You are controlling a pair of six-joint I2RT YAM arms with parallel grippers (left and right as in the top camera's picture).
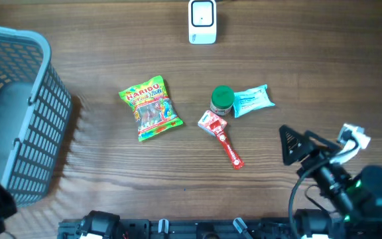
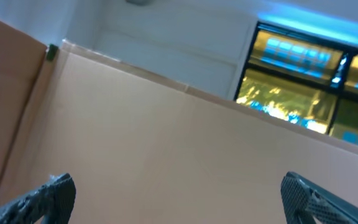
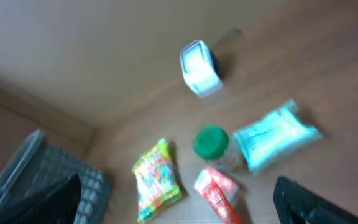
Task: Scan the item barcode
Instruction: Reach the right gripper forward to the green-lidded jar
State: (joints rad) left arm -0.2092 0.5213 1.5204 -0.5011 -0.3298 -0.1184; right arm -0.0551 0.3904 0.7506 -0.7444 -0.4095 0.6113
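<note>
The right hand (image 1: 292,144) gaped empty, right of the candy bag (image 1: 150,109). The left hand (image 2: 179,208) was open too; the scanner (image 1: 202,22) stood far.

The worktop (image 1: 98,172) carries four small goods near its middle: one candy bag (image 1: 150,109), one green-lidded jar (image 1: 222,99), one pale blue packet (image 1: 252,100) and one red packet (image 1: 221,137). One white scanner (image 1: 202,21) stands at the far edge, and one grey basket (image 1: 18,113) at the left edge.

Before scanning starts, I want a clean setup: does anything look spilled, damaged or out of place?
Nothing stands out. The Haribo bag, green-lidded jar, blue packet and red packet all look intact; the last three are bunched close together.
</note>
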